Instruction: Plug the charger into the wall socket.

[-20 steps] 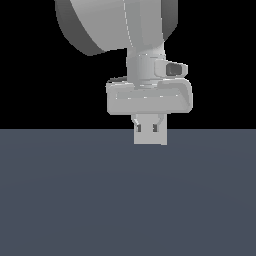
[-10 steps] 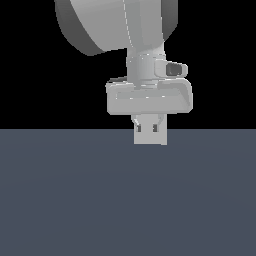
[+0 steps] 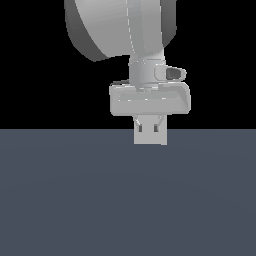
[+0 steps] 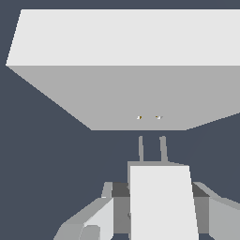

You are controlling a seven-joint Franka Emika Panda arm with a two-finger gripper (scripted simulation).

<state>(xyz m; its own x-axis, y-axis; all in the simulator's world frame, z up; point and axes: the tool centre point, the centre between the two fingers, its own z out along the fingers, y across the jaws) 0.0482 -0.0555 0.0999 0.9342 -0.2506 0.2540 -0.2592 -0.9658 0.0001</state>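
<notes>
Having shifted slightly since a second ago, my pincer (image 4: 159, 206) grips the charger (image 4: 161, 201), prongs just short of the wall socket (image 4: 140, 93) holes, insertion pending

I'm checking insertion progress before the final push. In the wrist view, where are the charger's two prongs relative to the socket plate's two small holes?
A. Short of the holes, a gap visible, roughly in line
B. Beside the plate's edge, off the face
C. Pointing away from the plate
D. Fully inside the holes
A: in the wrist view the two thin grey prongs of the small white-grey cube charger end short of the light-grey square socket plate, its two tiny yellowish holes just ahead.
</notes>
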